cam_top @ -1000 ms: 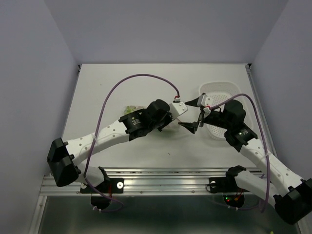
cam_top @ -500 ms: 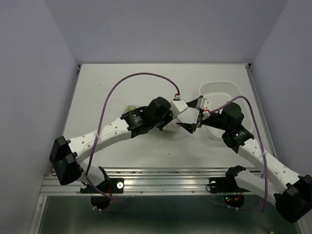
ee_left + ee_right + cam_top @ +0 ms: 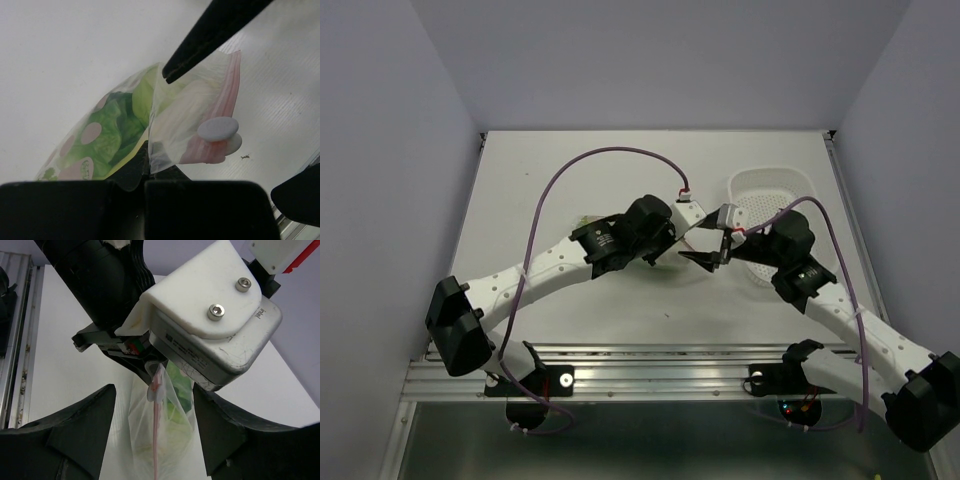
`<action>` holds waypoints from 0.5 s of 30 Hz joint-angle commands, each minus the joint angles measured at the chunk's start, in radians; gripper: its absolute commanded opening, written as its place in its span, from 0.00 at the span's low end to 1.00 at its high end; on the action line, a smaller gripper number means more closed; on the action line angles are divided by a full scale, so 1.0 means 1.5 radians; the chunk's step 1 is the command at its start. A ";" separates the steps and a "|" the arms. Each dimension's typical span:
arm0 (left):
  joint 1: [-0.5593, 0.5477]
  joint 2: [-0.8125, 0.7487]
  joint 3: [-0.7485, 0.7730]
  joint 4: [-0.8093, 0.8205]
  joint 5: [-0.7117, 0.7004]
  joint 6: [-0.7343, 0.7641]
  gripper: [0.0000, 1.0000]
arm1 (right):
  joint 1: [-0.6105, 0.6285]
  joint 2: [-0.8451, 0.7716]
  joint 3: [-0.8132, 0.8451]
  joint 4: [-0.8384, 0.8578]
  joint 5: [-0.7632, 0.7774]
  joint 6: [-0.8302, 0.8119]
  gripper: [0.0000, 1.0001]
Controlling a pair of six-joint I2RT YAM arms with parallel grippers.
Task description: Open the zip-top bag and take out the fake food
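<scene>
My left gripper (image 3: 146,167) is shut on the edge of the clear zip-top bag (image 3: 180,125) and holds it up. The bag's pink zipper strip (image 3: 226,107) carries a white slider tab (image 3: 217,128). Green leafy fake food (image 3: 112,132) lies inside the bag. In the right wrist view the bag (image 3: 172,440) hangs from the left gripper (image 3: 150,365), between the spread fingers of my open right gripper (image 3: 154,392). In the top view both grippers meet mid-table, left (image 3: 685,238) and right (image 3: 712,254), and the arms hide most of the bag.
A white perforated basket (image 3: 775,195) stands on the table behind the right arm. A small pale green piece (image 3: 584,221) shows beside the left arm. A purple cable (image 3: 610,155) arcs over the table's back.
My right gripper has moved left, closer to the left gripper and the bag. The left arm has shifted slightly right, still holding the bag.
</scene>
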 commanded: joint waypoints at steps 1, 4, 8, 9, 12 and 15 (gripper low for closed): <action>0.003 -0.012 0.048 0.014 0.014 -0.006 0.00 | 0.015 0.008 0.003 0.051 0.013 -0.005 0.68; 0.003 -0.011 0.049 0.011 0.009 -0.006 0.00 | 0.023 0.016 0.006 0.047 0.033 -0.009 0.62; 0.004 -0.009 0.052 0.010 0.014 -0.005 0.00 | 0.037 0.025 0.008 0.041 0.060 -0.015 0.58; 0.005 -0.009 0.053 0.010 0.014 -0.005 0.00 | 0.037 0.028 0.010 0.038 0.065 -0.017 0.58; 0.004 -0.005 0.057 0.008 0.015 -0.006 0.00 | 0.044 0.032 0.011 0.038 0.077 -0.019 0.55; 0.005 -0.001 0.058 0.005 0.016 -0.008 0.00 | 0.059 0.032 0.011 0.040 0.092 -0.020 0.50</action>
